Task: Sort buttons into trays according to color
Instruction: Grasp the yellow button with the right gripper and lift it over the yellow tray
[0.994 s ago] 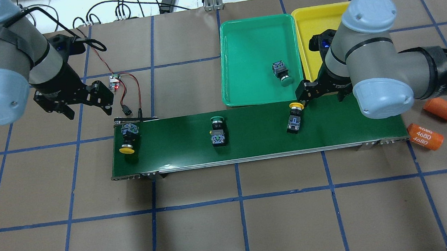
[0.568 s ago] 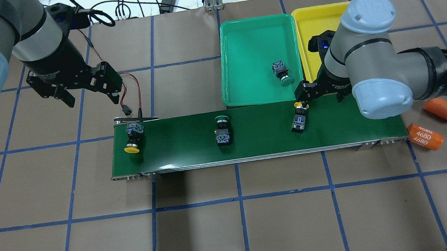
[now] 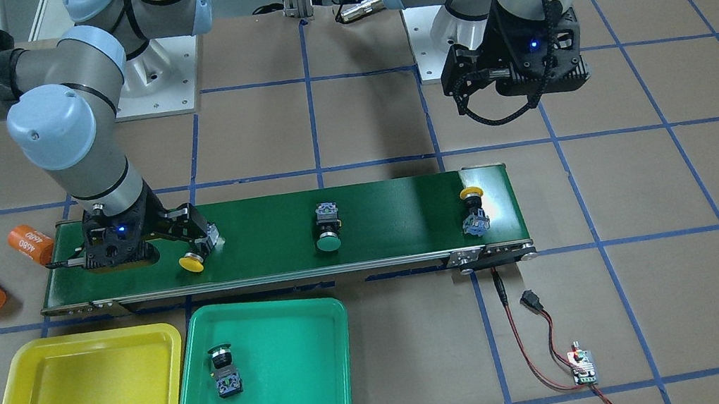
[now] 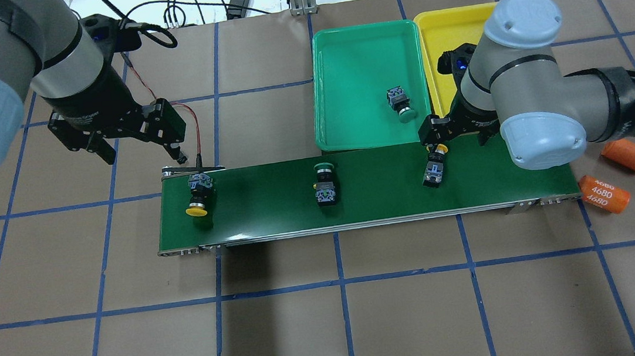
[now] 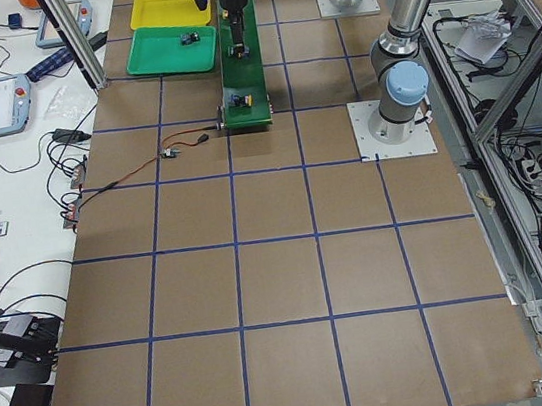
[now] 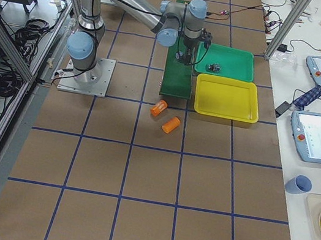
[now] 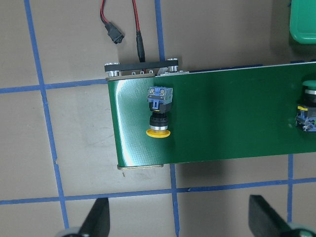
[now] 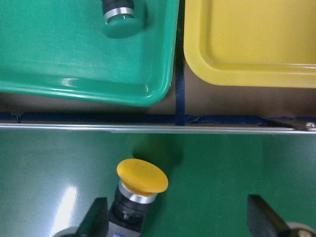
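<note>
The belt [image 4: 372, 196] has carried a yellow button [image 8: 142, 175] into your right gripper [image 8: 180, 219], jaws wide apart and empty: time to grasp. Left gripper [image 7: 178, 219] likewise wide, empty.

Right fingers [image 4: 429, 131] (half hidden) seemingly above yellow button [image 4: 433, 169] on belt [image 4: 378, 195].

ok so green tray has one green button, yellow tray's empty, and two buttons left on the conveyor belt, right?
Three, not two: the overhead exterior view shows the conveyor belt carrying a left-end yellow button, a middle green button and a second yellow button by the right claw. The rest holds.
</note>
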